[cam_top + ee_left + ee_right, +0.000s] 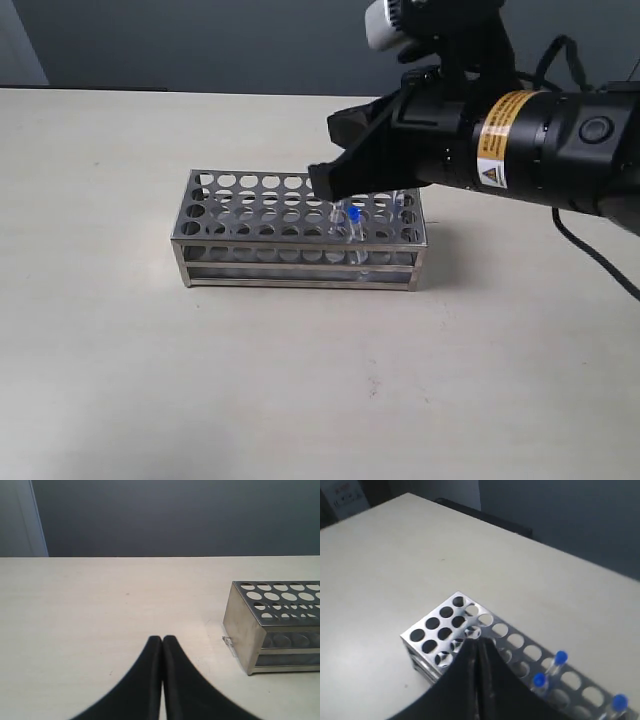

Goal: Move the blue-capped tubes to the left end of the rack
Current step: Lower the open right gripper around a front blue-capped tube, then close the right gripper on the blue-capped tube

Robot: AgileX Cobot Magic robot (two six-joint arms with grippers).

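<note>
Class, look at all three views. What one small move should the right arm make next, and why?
Probably open the right claw and ease it toward the nearest blue-capped tube. The claw is shut and holds nothing, above the rack, while the blue caps I can see stand toward its right end.

Rack (pixel 239 625) cut off in left wrist view, blue-capped tubes (pixel 352 216) partly hidden behind right hand (pixel 322 183)
</note>
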